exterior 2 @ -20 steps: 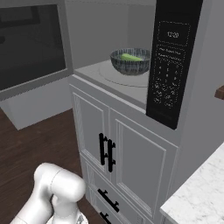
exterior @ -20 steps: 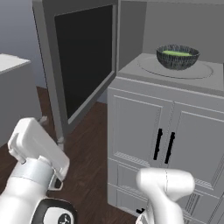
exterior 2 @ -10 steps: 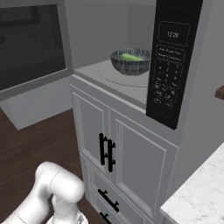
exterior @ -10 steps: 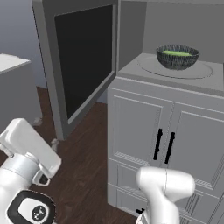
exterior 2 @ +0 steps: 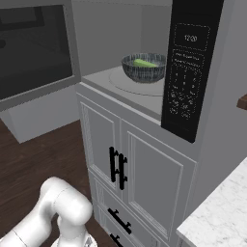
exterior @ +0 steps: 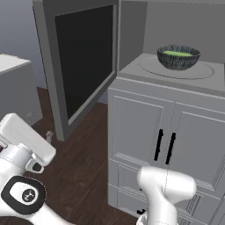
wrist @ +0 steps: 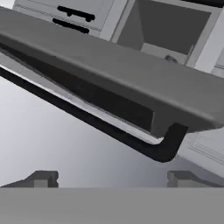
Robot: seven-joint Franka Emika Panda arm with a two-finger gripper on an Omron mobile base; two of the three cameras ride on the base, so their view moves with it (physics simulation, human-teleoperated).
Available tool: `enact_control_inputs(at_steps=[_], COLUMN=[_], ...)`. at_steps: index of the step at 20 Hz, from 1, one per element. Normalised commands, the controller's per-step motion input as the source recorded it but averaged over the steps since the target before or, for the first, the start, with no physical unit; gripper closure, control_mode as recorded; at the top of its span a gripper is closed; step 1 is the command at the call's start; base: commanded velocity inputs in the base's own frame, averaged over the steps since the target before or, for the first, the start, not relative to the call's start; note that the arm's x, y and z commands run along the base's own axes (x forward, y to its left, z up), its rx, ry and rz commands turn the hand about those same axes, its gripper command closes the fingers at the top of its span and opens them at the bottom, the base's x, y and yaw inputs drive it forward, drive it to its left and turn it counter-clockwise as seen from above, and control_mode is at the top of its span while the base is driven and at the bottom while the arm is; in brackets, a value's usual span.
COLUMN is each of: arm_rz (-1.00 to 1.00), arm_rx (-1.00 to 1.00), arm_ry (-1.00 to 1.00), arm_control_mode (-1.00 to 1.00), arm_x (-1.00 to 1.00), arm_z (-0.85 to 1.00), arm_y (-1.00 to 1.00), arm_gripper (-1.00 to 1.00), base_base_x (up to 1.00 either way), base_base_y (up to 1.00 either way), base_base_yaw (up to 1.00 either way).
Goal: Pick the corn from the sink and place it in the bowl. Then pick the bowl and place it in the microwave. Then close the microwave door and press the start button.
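The white arm's hand section at the lower left of the left base view has moved slightly higher and further left than it was a second ago, while the cabinets, bowl and door sit exactly where they were — the base has not driven. In the hand view the gripper (wrist: 111, 178) has its two small dark fingertips (wrist: 43, 178) spread wide apart, with nothing between them. Just beyond them runs the black handle bar (wrist: 109, 131) of the wide grey-framed microwave door with its black glass window (exterior: 83, 66); the bar crosses the view on a slant and bends back to the door at its right end. The fingertips sit near the bar, though contact cannot be judged from here.

The door stands swung well open to the left of the cavity, its free edge hanging over the dark wood floor (exterior: 83, 162). Open floor lies between that edge and the grey cabinet fronts with paired black vertical pulls (exterior: 163, 146).

Above the cabinets, the large grey boxy microwave (exterior 2: 144, 91) is open-fronted, its black control panel (exterior 2: 189, 82) on the right. On the round turntable (exterior: 176, 70) rests the round dark speckled bowl (exterior: 178, 57), upright, with clear turntable all around it and well inside the front lip. Inside the bowl lies the small green-husked corn cob (exterior 2: 143, 62). A white marble counter corner (exterior 2: 217, 212) juts in at the near right.
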Motion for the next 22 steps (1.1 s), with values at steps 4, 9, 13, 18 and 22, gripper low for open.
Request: enact_control_inputs(at_steps=[4, 9, 13, 18, 22], arm_rz=[0.00, -0.05, -0.02, 0.00, 0.00], arm_rx=[0.13, 0.12, 0.30, 0.38, 0.40], arm_ry=[-0.10, -0.17, -0.10, -0.06, -0.02], arm_control_mode=[-1.00, -1.00, -1.00, -1.00, -1.00], arm_x=[0.76, -0.04, -0.01, 0.00, 0.00], arm_z=[-0.43, 0.08, 0.17, 0.20, 0.19], arm_y=[0.27, -0.36, -0.84, -0.94, -1.00], arm_gripper=[-1.00, -1.00, -1.00, -1.00, -1.00], base_base_x=[0.00, 0.00, 0.00, 0.00, 0.00], base_base_y=[0.00, 0.00, 0.00, 0.00, 0.00], base_base_yaw=[0.00, 0.00, 0.00, 0.00, 0.00])
